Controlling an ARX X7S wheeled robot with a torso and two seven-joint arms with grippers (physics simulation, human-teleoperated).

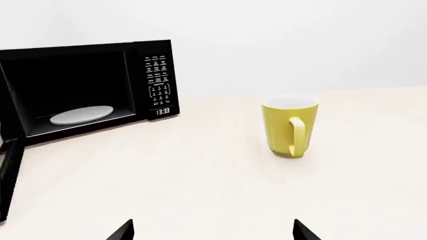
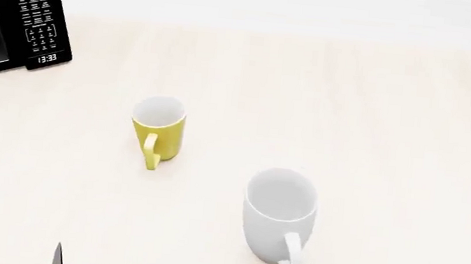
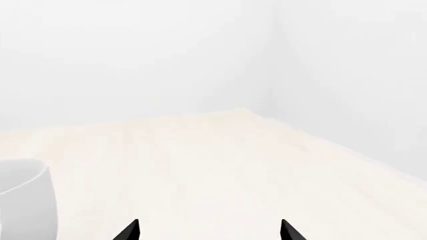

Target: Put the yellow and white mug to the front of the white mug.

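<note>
The small yellow-and-white ceramic mug point(image 2: 158, 131) stands apart from the larger plain white mug point(image 2: 279, 216), both grippers spread wide, holding nothing

From the head we look steeply down on the desk point(image 2: 364, 118), with the yellow and white mug point(image 2: 159, 130) left of centre, the white mug point(image 2: 279, 216) nearer us, and the microwave point(image 2: 23, 17) cut by the far-left corner. Our left wrist camera sits low over the desk, facing level toward the open microwave point(image 1: 87, 85) and the same yellow and white mug point(image 1: 289, 127), fairly close. Our right wrist camera, equally low, faces the room's bare corner; it shares only the white mug point(image 3: 25, 200), clipped at the frame edge.
</note>
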